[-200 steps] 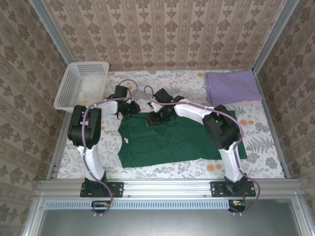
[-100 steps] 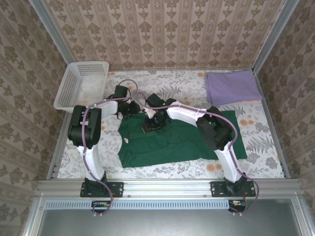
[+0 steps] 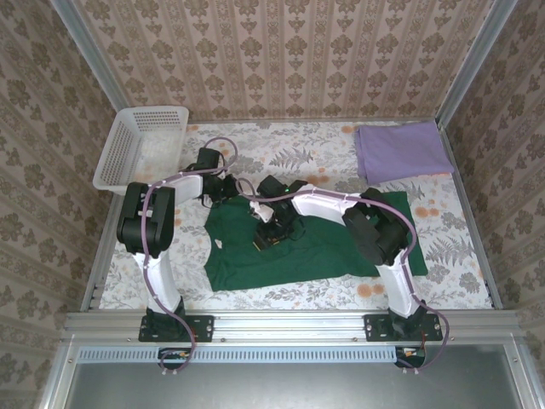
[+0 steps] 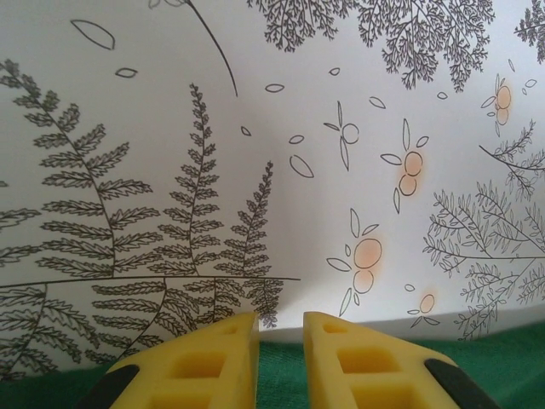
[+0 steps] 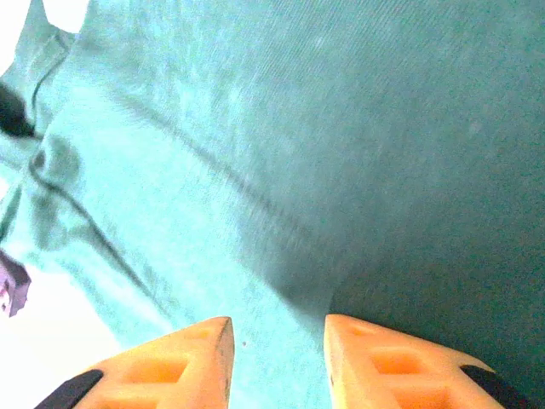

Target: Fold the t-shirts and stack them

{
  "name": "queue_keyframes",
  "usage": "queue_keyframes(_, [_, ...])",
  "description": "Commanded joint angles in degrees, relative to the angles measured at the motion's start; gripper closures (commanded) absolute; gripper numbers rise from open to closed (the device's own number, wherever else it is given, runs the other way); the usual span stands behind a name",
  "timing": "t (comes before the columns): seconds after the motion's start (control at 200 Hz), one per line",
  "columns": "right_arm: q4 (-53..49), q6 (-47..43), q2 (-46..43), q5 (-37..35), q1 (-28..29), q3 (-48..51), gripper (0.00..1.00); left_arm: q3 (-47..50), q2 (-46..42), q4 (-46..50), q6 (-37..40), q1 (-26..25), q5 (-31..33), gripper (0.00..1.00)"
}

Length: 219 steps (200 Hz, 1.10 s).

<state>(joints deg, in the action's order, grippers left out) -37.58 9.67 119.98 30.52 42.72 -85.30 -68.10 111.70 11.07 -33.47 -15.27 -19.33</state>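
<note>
1. The green shirt lies spread open in the middle of the surface, a bit nearer the arms than the back wall. It is mostly flat, with its neck end toward the left.
2. The purple shirt sits just behind the green shirt's right part, in the far right corner, as a flat, roughly square piece.
3. The left gripper is down at the far left corner of the green shirt. In its own camera the left gripper has its yellow fingers drawn close with only a slim gap, and green cloth shows in that gap and along the bottom edge. I can't tell whether the cloth is actually pinched.
4. The right gripper reaches across over the left part of the green shirt. In its wrist view the right gripper has its fingers moderately apart with nothing between them, just green cloth below, crossed by a long slanting crease.
5. A white basket stands at the far left corner of the surface, clear of both shirts.
6. The surface is covered in a pale cloth printed with ferns and small orange fruit.
</note>
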Motion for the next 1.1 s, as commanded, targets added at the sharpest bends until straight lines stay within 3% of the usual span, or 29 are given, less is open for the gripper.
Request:
queue_keyframes(0.0, [2.1, -0.7, -5.1, 5.7, -0.8, 2.8, 0.64, 0.5, 0.6, 0.2, -0.8, 0.5, -0.4, 0.79])
queue_keyframes(0.16, [6.5, 4.0, -7.3, 6.3, -2.0, 5.5, 0.60, 0.7, 0.5, 0.0, -0.8, 0.5, -0.4, 0.79])
queue_keyframes(0.23, [12.8, 9.3, -9.7, 6.1, -4.6, 8.6, 0.59, 0.9, 0.1, -0.4, -0.8, 0.5, -0.4, 0.78])
queue_keyframes(0.41, [28.1, 28.8, -15.4, 5.2, -16.3, 20.7, 0.58, 0.0, -1.9, 1.3, 0.5, 0.6, 1.4, 0.71])
queue_keyframes(0.585, [40.9, 39.8, -26.2, 1.9, -30.4, 36.8, 0.55, -1.7, -8.1, 6.7, 3.5, 0.3, 7.4, 0.66])
queue_keyframes(0.775, [31.3, 38.7, -37.4, -10.2, -41.3, 42.6, 0.53, -2.2, -14.9, 13.2, 5.4, -3.8, 16.5, 0.59])
queue_keyframes(0.885, [28.8, 38.1, -39.9, -16.4, -46.9, 43.5, 0.53, -0.6, -16.7, 13.6, 4.1, -7.7, 15.8, 0.60])
queue_keyframes(1.09, [29.8, 41.8, -37.1, -21.6, -53.7, 43.6, 0.55, 10.5, -18.6, 2.9, -9.1, -13.7, 16.2, 0.67])
